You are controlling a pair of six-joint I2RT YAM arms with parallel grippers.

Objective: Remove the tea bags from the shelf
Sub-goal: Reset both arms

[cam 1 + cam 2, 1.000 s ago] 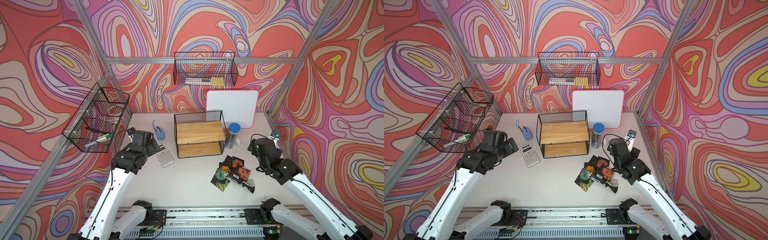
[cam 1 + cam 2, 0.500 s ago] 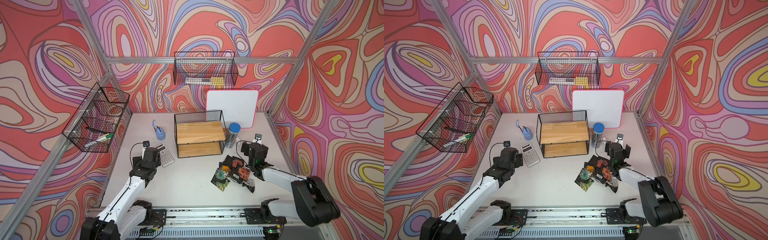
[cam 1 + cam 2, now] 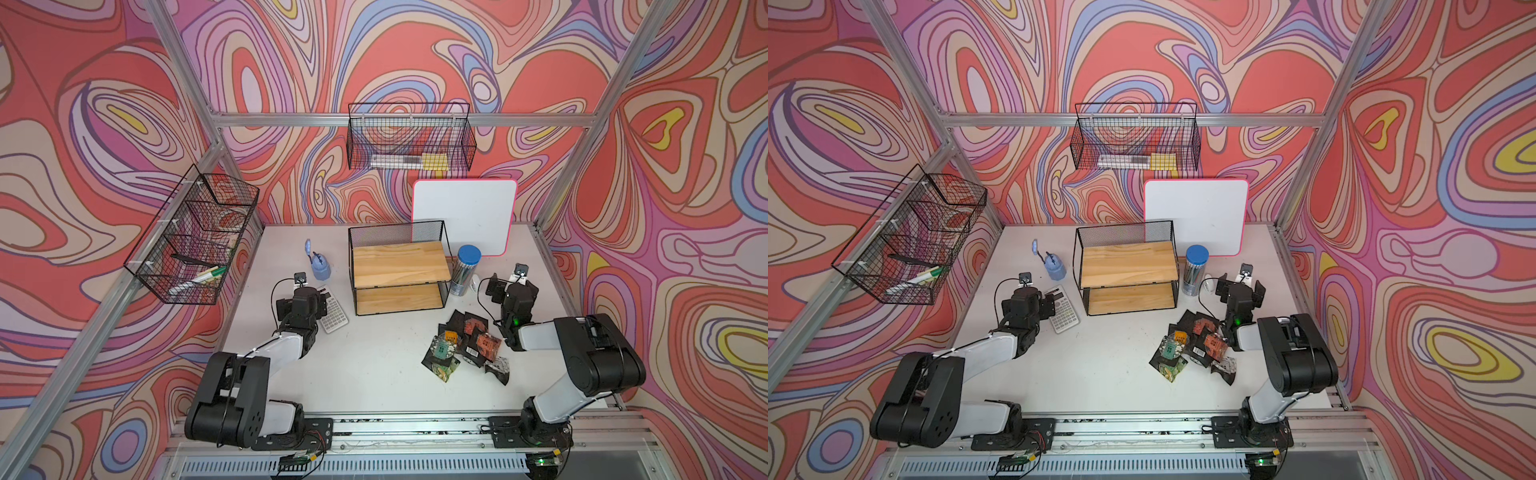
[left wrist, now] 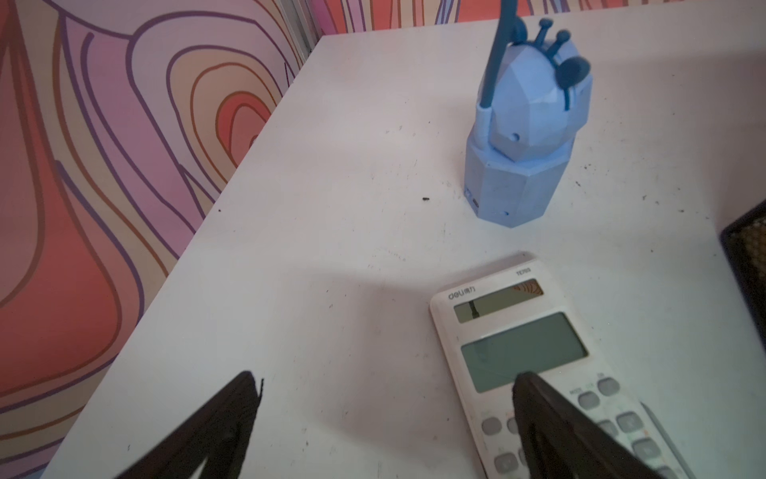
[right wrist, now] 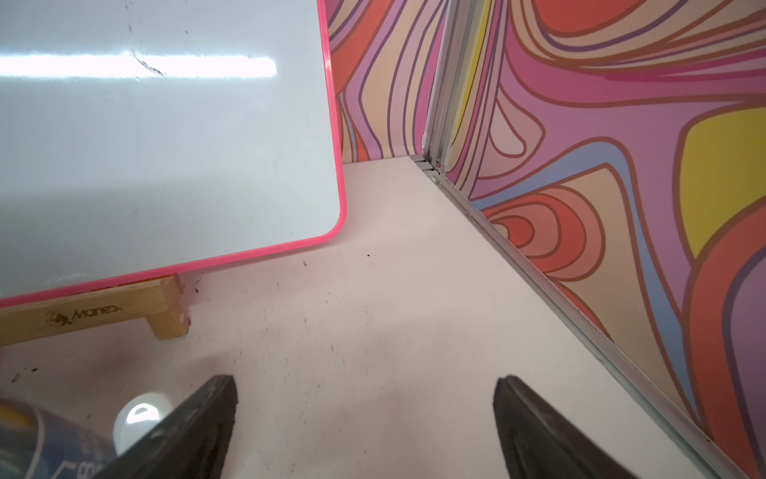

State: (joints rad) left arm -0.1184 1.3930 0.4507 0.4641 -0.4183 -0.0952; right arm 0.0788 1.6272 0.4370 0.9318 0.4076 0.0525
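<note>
Both boards of the shelf point(image 3: 397, 266) look bare; the bags point(image 3: 465, 345) lie heaped on the table point(image 3: 365, 374) at its four o'clock, just beside the right arm point(image 3: 540, 336), which could scatter them if it swings; the left gripper point(image 4: 385, 379) gapes empty above the calculator point(image 4: 522, 331) and may knock it; the right gripper point(image 5: 364, 381) gapes empty too.

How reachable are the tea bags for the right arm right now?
Likely yes: the tea bags lie uncovered on the table beside it; the right gripper is open and empty, though facing away.
</note>
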